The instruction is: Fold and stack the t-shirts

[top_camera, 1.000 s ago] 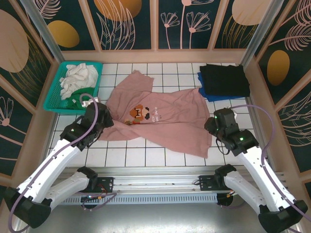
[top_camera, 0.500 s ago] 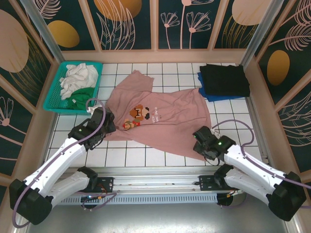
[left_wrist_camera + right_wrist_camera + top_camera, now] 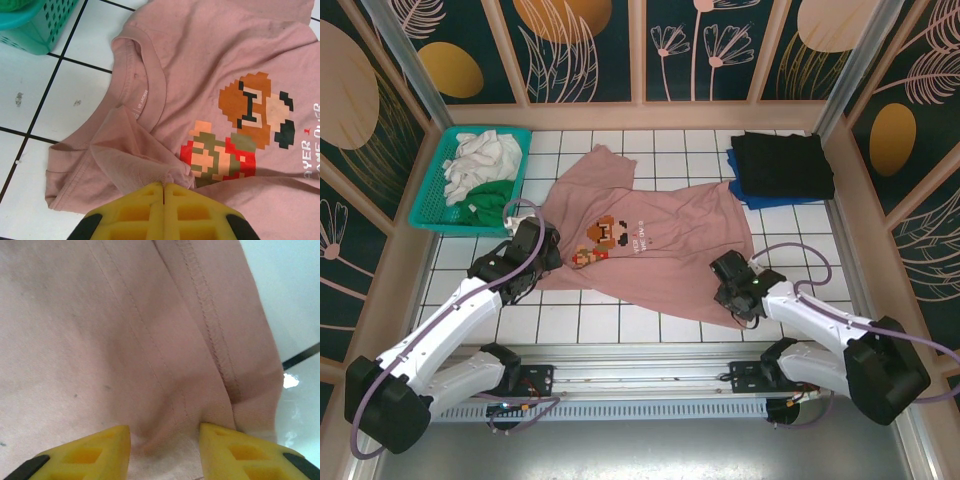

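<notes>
Teal lattice basket: sits at the far left of the white tiled table, holding a crumpled white t-shirt and a green t-shirt. The left wrist view catches one corner of it.
Left gripper: is above the pink shirt's near-left edge, beside the collar. The left wrist view shows its yellow fingers pressed together, pinching a raised fold of cloth.
Dusty-pink t-shirt: lies spread face up across the middle of the table. The overhead view shows most of its outline, and the left wrist view shows the pixel print up close.
Right gripper: sits at the shirt's near-right hem. The right wrist view shows its jaws spread, with bunched hem cloth rising between them.
Black t-shirt: lies folded on a blue t-shirt at the far right.
</notes>
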{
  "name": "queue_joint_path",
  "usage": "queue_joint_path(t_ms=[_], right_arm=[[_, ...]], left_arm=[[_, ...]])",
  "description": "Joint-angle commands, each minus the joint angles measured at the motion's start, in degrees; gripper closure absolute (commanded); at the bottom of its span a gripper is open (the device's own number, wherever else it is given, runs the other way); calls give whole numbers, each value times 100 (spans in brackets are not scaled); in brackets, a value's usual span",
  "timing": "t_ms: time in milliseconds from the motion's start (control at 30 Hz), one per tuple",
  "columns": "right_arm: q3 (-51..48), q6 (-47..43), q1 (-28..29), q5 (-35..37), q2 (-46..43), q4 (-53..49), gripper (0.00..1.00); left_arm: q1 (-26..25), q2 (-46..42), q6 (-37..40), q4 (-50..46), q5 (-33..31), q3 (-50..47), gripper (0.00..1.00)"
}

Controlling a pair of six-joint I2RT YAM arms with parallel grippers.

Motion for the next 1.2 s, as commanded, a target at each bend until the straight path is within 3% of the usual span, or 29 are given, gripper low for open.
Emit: queue_joint_path(t_ms=[0, 267, 467, 500, 533, 600, 700, 867, 1033, 1167], right_arm=[[-85, -123, -143, 111, 3, 148, 66], [-3, -181, -194, 329, -729, -221, 100], [31, -228, -224, 275, -888, -399, 98], [23, -217, -226, 219, -880, -396, 82], [8, -219, -215, 153, -828, -398, 76], [13, -212, -209, 173, -603, -461, 69], [44, -240, -189, 233, -136, -370, 68], [105, -316, -141, 140, 255, -115, 70], [84, -307, -123, 210, 74, -157, 91], [90, -316, -128, 252, -16, -269, 100]], left_arm=[[-20, 29, 90, 165, -68, -56, 100], [-24, 12, 105, 140, -84, 6, 100], [-25, 20, 101, 150, -50, 0, 100], [-25, 20, 100, 168, -48, 4, 100], [-25, 21, 100, 181, -44, -10, 100], [-25, 30, 98, 205, -37, -28, 100], [-26, 72, 96, 271, -18, -55, 100], [-25, 152, 153, 261, -40, -4, 100], [-25, 126, 176, 262, -55, 15, 100], [-25, 122, 173, 254, -72, 27, 100]])
